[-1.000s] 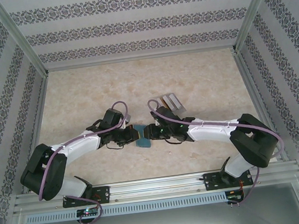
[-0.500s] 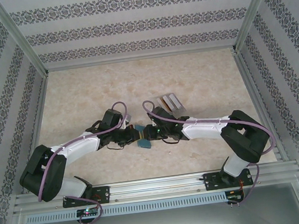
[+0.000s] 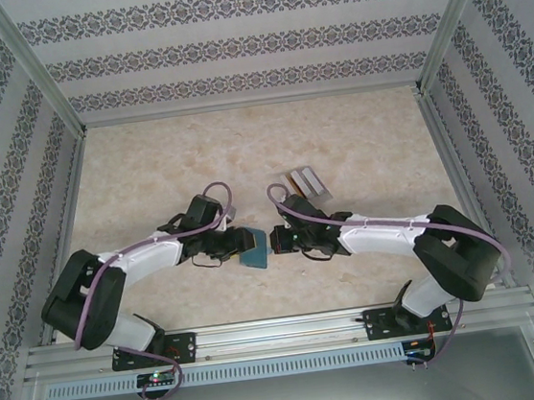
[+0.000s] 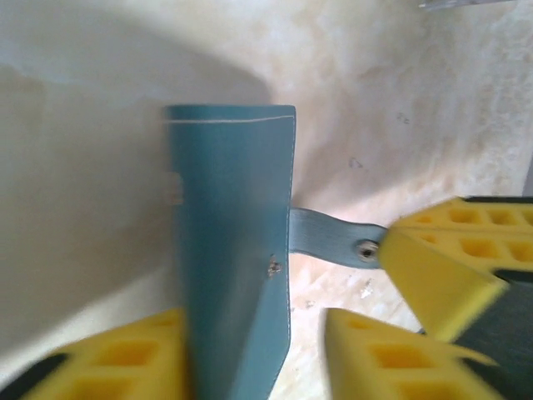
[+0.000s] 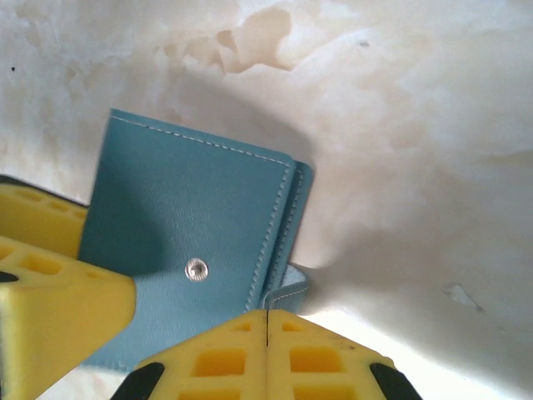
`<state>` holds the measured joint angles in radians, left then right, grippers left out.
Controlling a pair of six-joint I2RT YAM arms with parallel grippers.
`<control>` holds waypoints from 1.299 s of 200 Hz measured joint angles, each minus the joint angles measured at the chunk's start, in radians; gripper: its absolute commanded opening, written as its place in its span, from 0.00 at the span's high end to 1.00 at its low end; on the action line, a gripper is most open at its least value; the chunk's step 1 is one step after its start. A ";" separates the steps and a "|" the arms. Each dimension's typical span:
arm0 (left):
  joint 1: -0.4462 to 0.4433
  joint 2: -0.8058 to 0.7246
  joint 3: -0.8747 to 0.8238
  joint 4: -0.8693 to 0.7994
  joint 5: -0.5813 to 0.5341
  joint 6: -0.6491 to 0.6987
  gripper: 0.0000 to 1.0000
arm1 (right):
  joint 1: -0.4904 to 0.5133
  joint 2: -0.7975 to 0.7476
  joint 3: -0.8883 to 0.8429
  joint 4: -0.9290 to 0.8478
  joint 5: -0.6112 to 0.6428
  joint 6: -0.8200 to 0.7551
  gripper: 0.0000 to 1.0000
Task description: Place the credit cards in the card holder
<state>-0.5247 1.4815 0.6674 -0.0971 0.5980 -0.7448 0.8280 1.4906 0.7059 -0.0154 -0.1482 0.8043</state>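
The teal card holder [image 3: 252, 248] stands on edge between both grippers at the table's middle. My left gripper [image 4: 254, 333] is open around the holder's body [image 4: 233, 250]: the holder leans on the left finger, with a gap to the right finger [image 4: 375, 358]. My right gripper [image 5: 266, 321] is shut on the holder's strap edge [image 5: 290, 290], just beside the snap [image 5: 196, 269]. In the left wrist view the strap with its snap [image 4: 365, 248] runs to the right gripper's yellow finger [image 4: 441, 267]. Credit cards stand in a grey slotted rack behind the right arm.
Patterned walls and metal frame posts [image 3: 41, 81] close in the marble-look table [image 3: 241, 145] on three sides. Both arms [image 3: 139, 263] reach inward from the rail at the near edge.
My left gripper has opened off the holder. My right gripper has closed fully on the strap edge, and the holder has turned a little.
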 measured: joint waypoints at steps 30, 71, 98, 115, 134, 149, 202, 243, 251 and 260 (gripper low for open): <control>0.000 0.047 0.037 -0.032 -0.004 0.031 0.31 | -0.002 -0.039 -0.016 -0.004 0.002 0.000 1.00; 0.011 0.063 0.092 -0.069 0.004 0.069 0.16 | -0.002 -0.109 -0.022 -0.008 -0.003 -0.018 1.00; 0.057 0.063 0.099 -0.074 0.031 0.067 0.16 | -0.002 -0.142 -0.022 0.003 -0.023 -0.037 1.00; 0.085 0.063 0.092 -0.059 0.056 0.048 0.18 | -0.001 -0.156 -0.022 0.012 -0.030 -0.051 1.00; 0.103 0.063 0.072 -0.025 0.084 0.026 0.18 | -0.002 -0.164 -0.022 0.022 -0.039 -0.059 1.00; 0.107 0.063 0.068 -0.022 0.087 0.024 0.18 | -0.001 -0.166 -0.022 0.032 -0.053 -0.073 1.00; 0.107 0.063 0.068 -0.022 0.109 0.027 0.19 | -0.001 -0.167 -0.021 0.099 -0.085 -0.117 1.00; 0.108 0.064 0.069 -0.022 0.113 0.031 0.35 | -0.001 -0.166 -0.011 0.116 -0.086 -0.152 1.00; 0.108 0.068 0.074 -0.023 0.114 0.035 0.42 | -0.001 -0.164 -0.007 0.117 -0.086 -0.156 1.00; 0.108 0.077 0.082 -0.022 0.113 0.035 0.49 | -0.001 -0.161 -0.001 0.117 -0.086 -0.158 1.00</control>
<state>-0.4171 1.5585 0.7494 -0.1192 0.7105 -0.7097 0.8268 1.3300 0.7052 0.1020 -0.2344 0.6460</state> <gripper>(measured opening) 0.599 0.054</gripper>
